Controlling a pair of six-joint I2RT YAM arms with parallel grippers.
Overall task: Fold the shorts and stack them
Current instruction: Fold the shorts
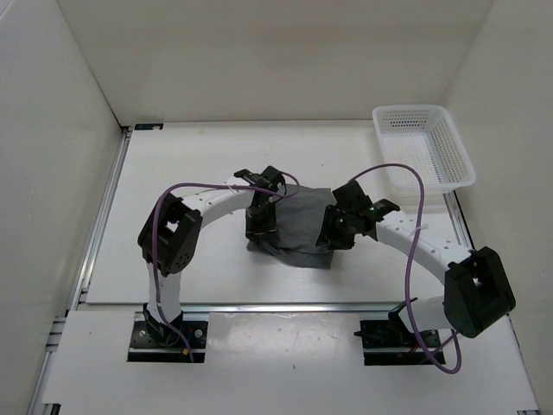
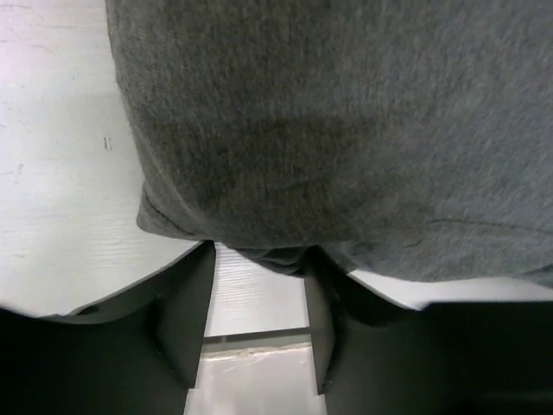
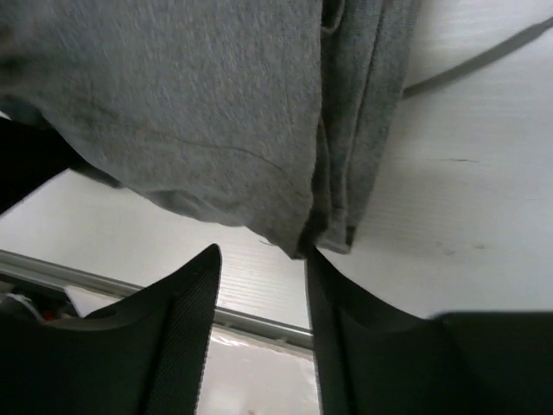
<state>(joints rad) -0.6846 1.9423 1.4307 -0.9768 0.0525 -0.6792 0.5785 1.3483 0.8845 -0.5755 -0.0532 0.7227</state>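
Note:
The grey shorts lie folded into a compact bundle on the white table, between my two grippers. My left gripper sits at the bundle's left edge. In the left wrist view it is open, and the hem of the shorts lies just past its fingertips. My right gripper sits at the bundle's right edge. In the right wrist view it is open, and a folded corner of the shorts touches the tip of its right finger. Neither gripper is closed on the fabric.
A white plastic mesh basket stands at the back right of the table. White walls enclose the table on the left, back and right. A metal rail runs along the table's near edge, just past the arm bases.

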